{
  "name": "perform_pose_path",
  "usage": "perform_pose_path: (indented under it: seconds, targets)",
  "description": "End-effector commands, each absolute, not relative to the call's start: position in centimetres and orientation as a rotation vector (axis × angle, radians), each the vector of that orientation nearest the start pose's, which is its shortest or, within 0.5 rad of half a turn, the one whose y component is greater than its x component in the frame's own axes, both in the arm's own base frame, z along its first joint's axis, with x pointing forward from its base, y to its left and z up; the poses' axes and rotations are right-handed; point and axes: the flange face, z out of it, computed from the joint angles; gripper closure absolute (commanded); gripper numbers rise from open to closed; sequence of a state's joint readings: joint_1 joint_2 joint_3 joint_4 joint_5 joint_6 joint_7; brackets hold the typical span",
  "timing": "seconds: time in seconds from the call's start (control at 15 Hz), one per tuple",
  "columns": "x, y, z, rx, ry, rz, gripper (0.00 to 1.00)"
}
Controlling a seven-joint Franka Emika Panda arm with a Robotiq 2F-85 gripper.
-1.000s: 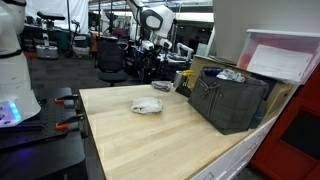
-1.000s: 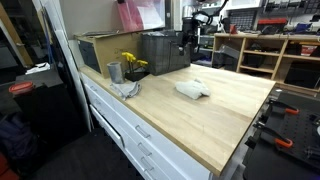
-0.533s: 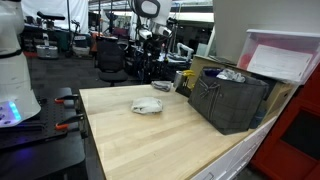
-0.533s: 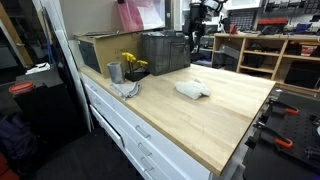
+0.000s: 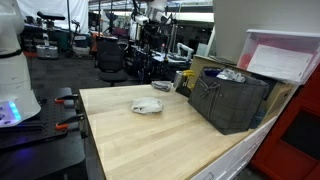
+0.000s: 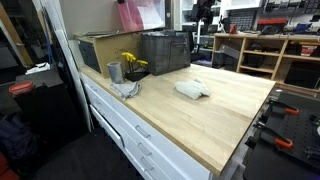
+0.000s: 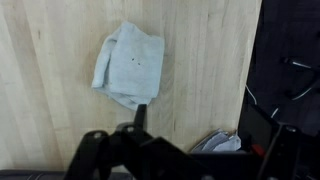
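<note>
A soft, crumpled pale-blue cloth (image 7: 130, 65) lies on the smooth, light-grained wooden worktop (image 7: 40, 110), near a dark boxy bin (image 5: 232, 100). High above it, the black jaws stand apart, seemingly empty.

- One pale blue crumpled cloth (image 7: 130, 65), near the middle of the light wooden worktop (image 5: 150, 140).
- One grey crumpled rag (image 6: 126, 89), at a worktop corner.
- One silver metal cup (image 6: 114, 72), just beside this rag.
- One bunch of yellow and black items, behind the cup.
- One dark grey storage bin (image 5: 232, 100), along one worktop edge.
- One pink translucent box (image 6: 140, 14), above the bin.
</note>
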State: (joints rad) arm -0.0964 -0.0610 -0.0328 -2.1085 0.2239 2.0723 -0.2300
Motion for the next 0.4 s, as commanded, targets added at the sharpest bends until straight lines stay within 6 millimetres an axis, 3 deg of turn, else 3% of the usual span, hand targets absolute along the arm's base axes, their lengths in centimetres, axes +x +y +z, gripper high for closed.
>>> perform_pose_path:
  seconds: [0.0, 0.07, 0.33]
  targets:
    - [50.4, -5.9, 46.5, -2.972, 0.02, -0.084, 0.0]
    - [52.2, -6.0, 45.9, -2.957, 0.001, -0.095, 0.0]
    - [51.3, -6.0, 46.3, -2.964, -0.003, -0.099, 0.0]
